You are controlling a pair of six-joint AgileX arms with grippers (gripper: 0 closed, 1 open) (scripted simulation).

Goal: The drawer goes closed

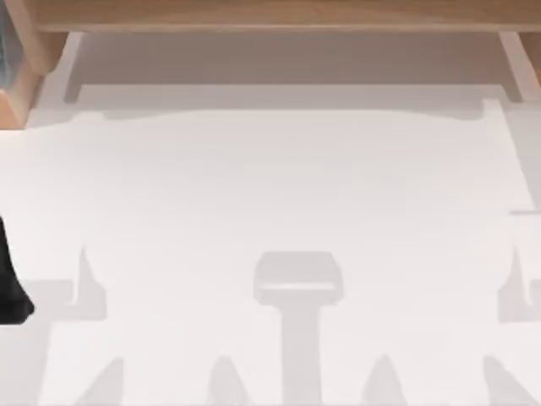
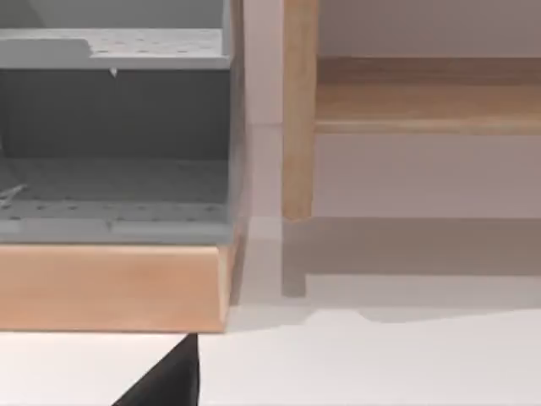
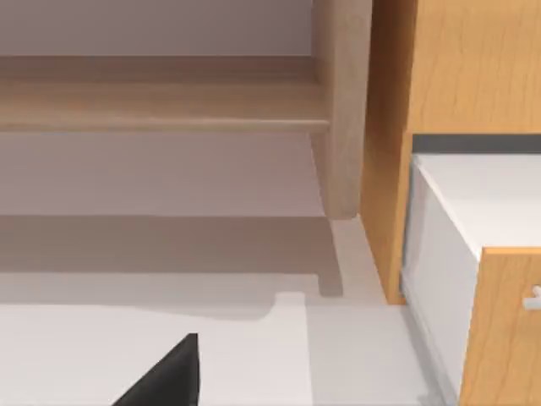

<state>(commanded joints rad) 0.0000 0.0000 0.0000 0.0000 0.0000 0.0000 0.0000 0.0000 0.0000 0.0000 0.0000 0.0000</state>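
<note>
Lying nearest the camera in the top view, the plain white tabletop carries grey shadows of the two arms, and a black part of the left arm pokes in at its left edge. A black tip of the left gripper juts into the left wrist view over the white surface; whether its jaws are open or shut cannot be told, nor whether it holds anything. The right gripper shows the same kind of black tip in the right wrist view, and its jaws are just as unreadable.

Farther back, at the table's right side, the light wooden drawer with white inner walls stands pulled out from its tall wooden cabinet, its front panel well clear of the cabinet face. At the left side sits a grey perforated shelf unit on a pale wooden base. Beyond both, a long low wooden shelf on square posts runs along the table's far edge.
</note>
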